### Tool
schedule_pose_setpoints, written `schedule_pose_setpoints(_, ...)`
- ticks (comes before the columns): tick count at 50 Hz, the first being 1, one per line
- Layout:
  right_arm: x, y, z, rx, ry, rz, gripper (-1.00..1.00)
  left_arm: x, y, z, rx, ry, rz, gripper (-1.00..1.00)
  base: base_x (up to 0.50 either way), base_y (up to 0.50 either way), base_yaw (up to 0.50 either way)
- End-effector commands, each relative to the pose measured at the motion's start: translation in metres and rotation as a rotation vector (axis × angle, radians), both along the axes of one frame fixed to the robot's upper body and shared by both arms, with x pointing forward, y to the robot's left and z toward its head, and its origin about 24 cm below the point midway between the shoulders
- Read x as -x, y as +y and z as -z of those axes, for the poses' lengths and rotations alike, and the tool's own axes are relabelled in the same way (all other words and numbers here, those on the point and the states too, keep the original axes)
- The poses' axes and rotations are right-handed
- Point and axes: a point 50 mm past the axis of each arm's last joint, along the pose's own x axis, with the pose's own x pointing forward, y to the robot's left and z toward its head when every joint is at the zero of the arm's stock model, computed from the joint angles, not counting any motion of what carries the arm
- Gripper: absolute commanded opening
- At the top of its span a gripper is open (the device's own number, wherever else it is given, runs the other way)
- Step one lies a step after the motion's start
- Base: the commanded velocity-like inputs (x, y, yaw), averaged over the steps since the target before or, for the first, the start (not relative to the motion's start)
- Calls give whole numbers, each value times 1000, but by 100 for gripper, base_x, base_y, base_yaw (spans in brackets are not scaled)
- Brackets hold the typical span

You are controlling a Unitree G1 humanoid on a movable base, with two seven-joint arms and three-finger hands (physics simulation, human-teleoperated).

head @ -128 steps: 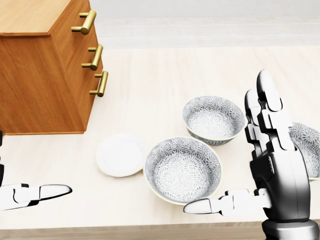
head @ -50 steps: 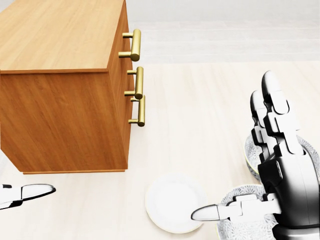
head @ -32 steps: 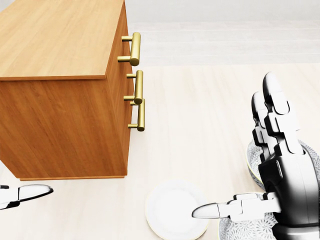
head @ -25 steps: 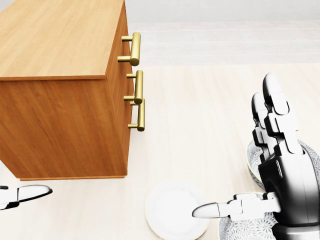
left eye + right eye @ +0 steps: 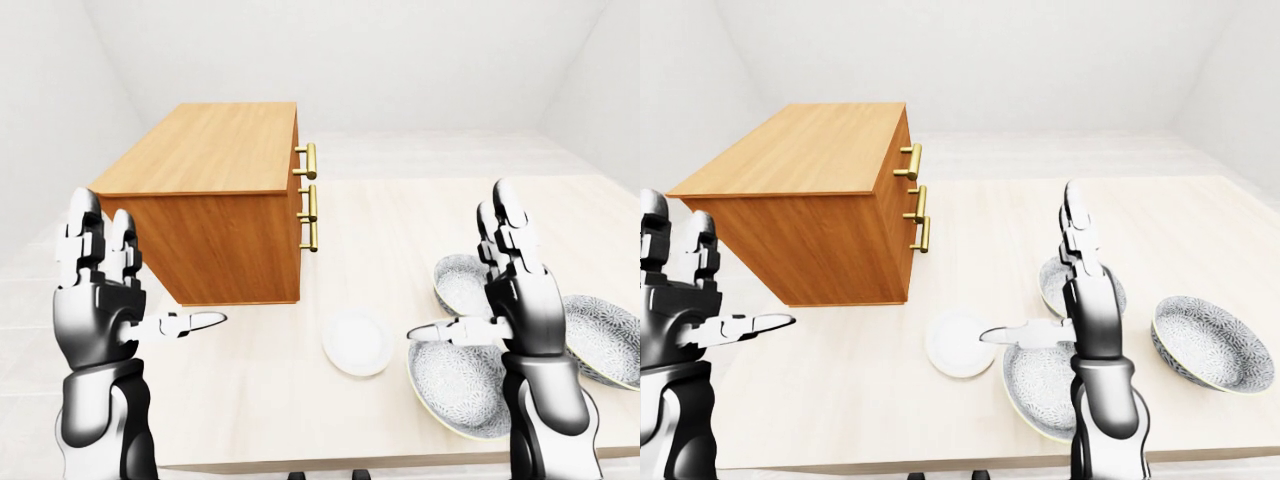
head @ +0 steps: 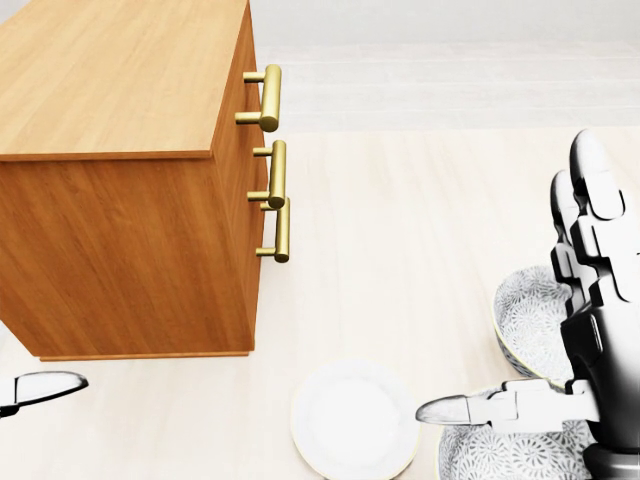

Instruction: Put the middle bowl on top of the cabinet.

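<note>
Three grey patterned bowls sit on the pale table point(image 5: 400, 215) at the right. One point(image 5: 458, 283) lies farther up, one point(image 5: 458, 385) lies nearest the bottom edge, and one point(image 5: 606, 341) is at the far right. The wooden cabinet point(image 5: 215, 150) with brass handles point(image 5: 309, 203) stands at the left, nothing on its top. My right hand point(image 5: 460, 272) is open, fingers upright above the two left bowls, thumb pointing left; it holds nothing. My left hand point(image 5: 145, 285) is open too, raised below the cabinet's left corner.
A small white plate point(image 5: 358, 343) lies between the cabinet and the bowls. The table's near edge point(image 5: 940, 462) runs along the bottom of the eye views. White walls and floor surround the table.
Over the earlier frames the camera moved towards the cabinet, shifting the whole picture. Since half a second ago my right hand slid right, uncovering the upper bowl; the left thumb slipped further left.
</note>
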Motion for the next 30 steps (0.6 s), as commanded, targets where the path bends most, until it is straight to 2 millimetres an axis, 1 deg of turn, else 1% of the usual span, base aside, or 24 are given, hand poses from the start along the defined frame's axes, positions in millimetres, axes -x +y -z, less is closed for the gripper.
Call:
schedule_pose_setpoints(1,7,-17,-13,179,-33,140,100,1,6,-8,-24,-28,-2,100,0,0,0)
schedule_pose_setpoints(4,8,-20,-11,274,-4,175,100,3,7,-6,-25,-20,-4,100,0,0,0)
schedule_pose_setpoints(5,8,-20,-11,275,-4,175,100,3,7,-6,-25,-20,-4,100,0,0,0)
schedule_pose_setpoints(9,5,-26,-13,387,15,237,100,3,9,-7,-27,-24,-8,100,0,0,0)
schedule_pose_setpoints(12,2,-32,-13,518,45,307,100,3,9,-18,-36,-73,-23,100,0,0,0)
schedule_pose_setpoints(16,3,-36,-15,635,82,356,100,4,9,-20,-35,-88,-21,100,0,0,0)
schedule_pose_setpoints(19,0,-43,-12,718,138,393,100,5,8,-19,-41,-82,-19,100,0,0,0)
schedule_pose_setpoints(21,-2,-50,-11,767,164,450,100,5,8,-20,-44,-83,-19,100,0,0,0)
schedule_pose_setpoints(25,-11,-57,0,883,285,467,100,7,8,-25,-48,-107,-22,100,0,0,0)
schedule_pose_setpoints(27,-14,-61,3,923,315,495,100,8,8,-26,-47,-116,-23,100,0,0,0)
schedule_pose_setpoints(30,-14,-63,-2,980,343,523,100,7,9,-18,-37,-78,-20,100,0,0,0)
